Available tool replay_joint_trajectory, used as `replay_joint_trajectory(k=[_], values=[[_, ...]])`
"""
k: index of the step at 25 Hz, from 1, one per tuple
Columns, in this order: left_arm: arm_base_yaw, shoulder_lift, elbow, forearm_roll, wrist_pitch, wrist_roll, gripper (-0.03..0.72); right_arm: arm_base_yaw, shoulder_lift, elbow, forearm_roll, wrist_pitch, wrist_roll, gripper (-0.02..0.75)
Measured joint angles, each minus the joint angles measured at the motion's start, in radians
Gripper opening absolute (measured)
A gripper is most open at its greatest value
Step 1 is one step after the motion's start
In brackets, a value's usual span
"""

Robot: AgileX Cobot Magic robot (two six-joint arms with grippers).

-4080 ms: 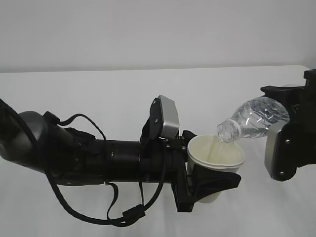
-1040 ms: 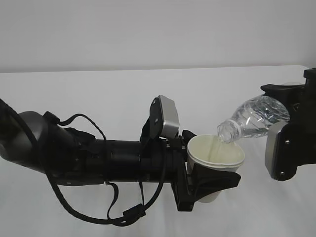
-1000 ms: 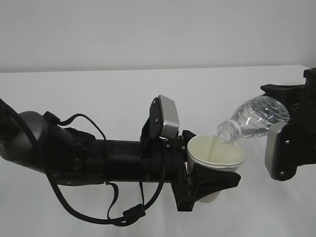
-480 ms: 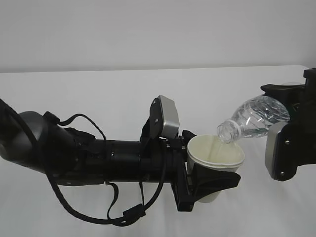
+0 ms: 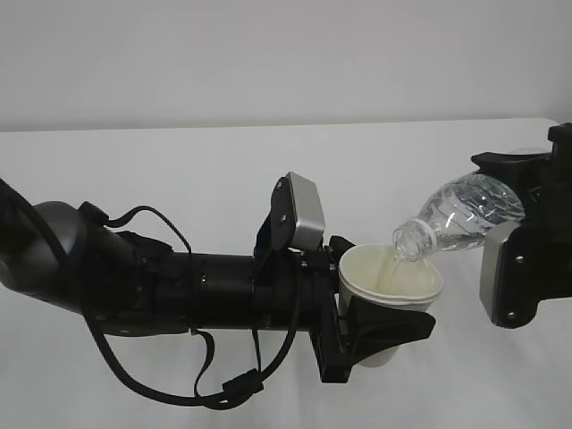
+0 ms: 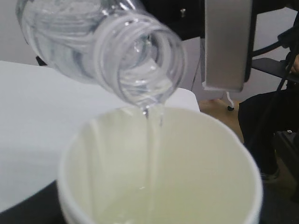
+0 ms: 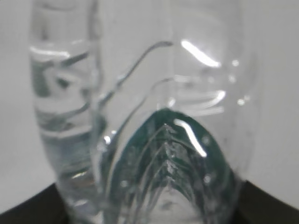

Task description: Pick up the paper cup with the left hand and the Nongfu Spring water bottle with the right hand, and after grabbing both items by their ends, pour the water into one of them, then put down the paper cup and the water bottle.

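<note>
Water (image 6: 150, 140), a thin clear stream, falls into the small cream tapered paper cup (image 5: 391, 284), which the black left tool (image 5: 375, 326) clamps above the white surface (image 5: 179, 170). Above the cup's rim, the black right tool (image 5: 527, 223) pinches the tilted clear ribbed plastic bottle (image 5: 460, 214).

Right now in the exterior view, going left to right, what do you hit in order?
Left arm's black body → silver-grey camera block → paper cup held in the left tool → tilted Nongfu Spring water bottle, neck over the cup → right tool at the frame edge.
</note>
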State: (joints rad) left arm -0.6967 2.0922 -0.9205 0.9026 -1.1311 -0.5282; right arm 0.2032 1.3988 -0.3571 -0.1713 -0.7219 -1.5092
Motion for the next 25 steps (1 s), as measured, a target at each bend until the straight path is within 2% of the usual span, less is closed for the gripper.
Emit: replay_joint_trajectory(k=[25], values=[[0.0, 0.0, 0.0, -0.002, 0.0, 0.0, 0.47, 0.0, 0.0, -0.002, 0.0, 0.0, -0.002, 0.421]])
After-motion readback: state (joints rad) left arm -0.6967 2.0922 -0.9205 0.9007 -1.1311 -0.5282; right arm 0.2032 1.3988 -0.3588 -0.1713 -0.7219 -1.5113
